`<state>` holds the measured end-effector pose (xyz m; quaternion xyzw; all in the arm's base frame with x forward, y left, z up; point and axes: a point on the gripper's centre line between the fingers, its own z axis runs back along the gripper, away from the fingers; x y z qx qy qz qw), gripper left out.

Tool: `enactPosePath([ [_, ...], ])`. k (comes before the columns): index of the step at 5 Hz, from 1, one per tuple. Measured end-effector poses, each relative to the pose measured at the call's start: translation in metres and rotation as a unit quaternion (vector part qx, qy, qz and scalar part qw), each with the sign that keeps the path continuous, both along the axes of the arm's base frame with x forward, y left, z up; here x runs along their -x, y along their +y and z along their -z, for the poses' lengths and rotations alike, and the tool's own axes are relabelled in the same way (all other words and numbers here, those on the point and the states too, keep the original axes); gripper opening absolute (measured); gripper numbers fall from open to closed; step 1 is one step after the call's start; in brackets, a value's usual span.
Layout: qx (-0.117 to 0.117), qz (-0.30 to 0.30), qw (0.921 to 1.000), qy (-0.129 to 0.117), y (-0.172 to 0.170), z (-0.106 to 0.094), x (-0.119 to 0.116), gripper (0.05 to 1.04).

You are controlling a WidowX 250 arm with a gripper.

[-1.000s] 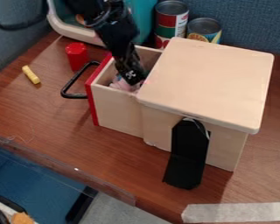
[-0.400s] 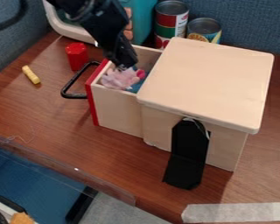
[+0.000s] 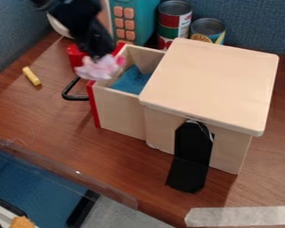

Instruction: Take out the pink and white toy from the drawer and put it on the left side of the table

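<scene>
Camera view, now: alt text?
Black robot gripper holds a pink and white toy up beside the red front of an open wooden drawer, which has something blue inside. A yellow piece lies on the brown table; two cans stand behind the box.

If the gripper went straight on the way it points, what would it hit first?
The gripper points down, so the pink and white toy it holds would probably meet the drawer's red front first; depth is unclear.
</scene>
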<state>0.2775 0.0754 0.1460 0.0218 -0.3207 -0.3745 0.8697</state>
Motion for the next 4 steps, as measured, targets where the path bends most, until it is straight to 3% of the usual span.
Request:
enactPosePath([
  [2, -0.055, -0.098, 0.9936, -0.014, 0.069, 0.018, 0.019, 0.073],
  [3, -0.098, -0.120, 0.9878, -0.017, 0.089, 0.045, 0.027, 0.073],
  [4, -0.121, -0.143, 0.9820, -0.024, 0.106, 0.066, 0.033, 0.073],
])
